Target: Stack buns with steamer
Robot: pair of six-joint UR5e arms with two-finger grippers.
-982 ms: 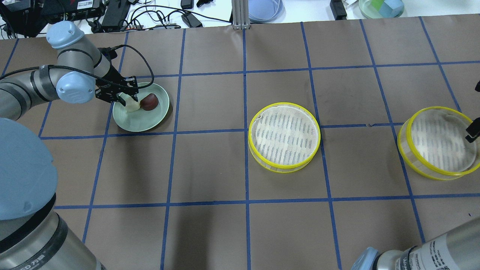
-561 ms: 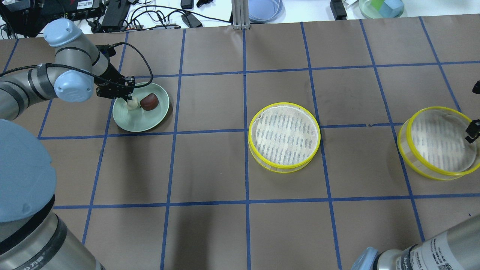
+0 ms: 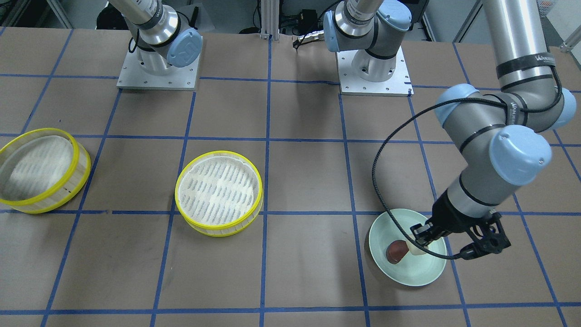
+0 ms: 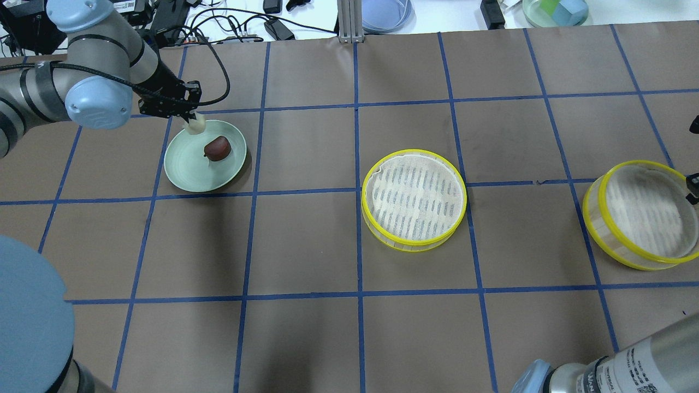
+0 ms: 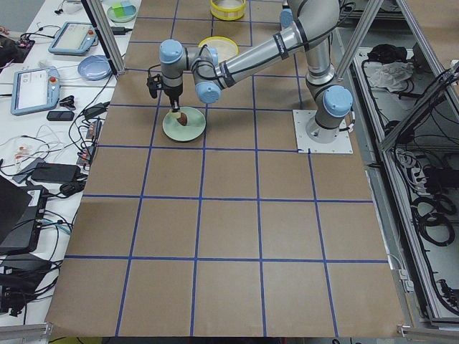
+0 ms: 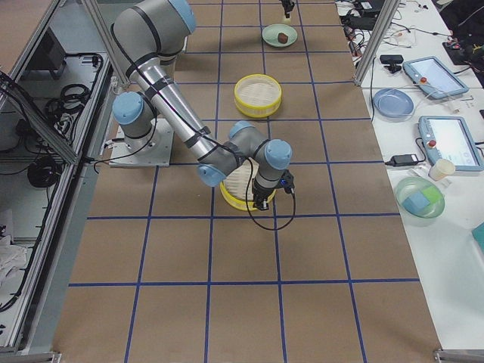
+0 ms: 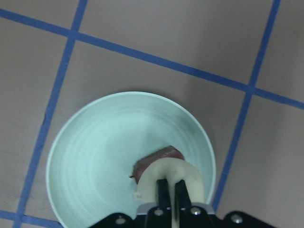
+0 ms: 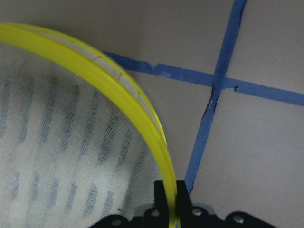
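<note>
— Left gripper (image 7: pixel 170 190), pinched tight on the cream-white bun (image 7: pixel 151 178), hangs over the green plate (image 4: pixel 185 170); your reddish-brown bun (image 4: pixel 217 148) lies in it.
— And your right gripper (image 8: pixel 170 195)?
— Clamped on the yellow rim of the steamer (image 4: pixel 641 218), tilted on the worktop (image 4: pixel 306 245).

Brown table (image 4: pixel 306 240), blue tape grid (image 4: pixel 359 245); cables (image 4: pixel 218 24), blue dish (image 4: pixel 386 15), teach pendants (image 5: pixel 32 89) (on side bench).

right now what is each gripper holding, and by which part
The left gripper holds the cream-white bun, pinched across its middle. The right gripper holds the outer steamer basket, clamped on its yellow rim.
</note>
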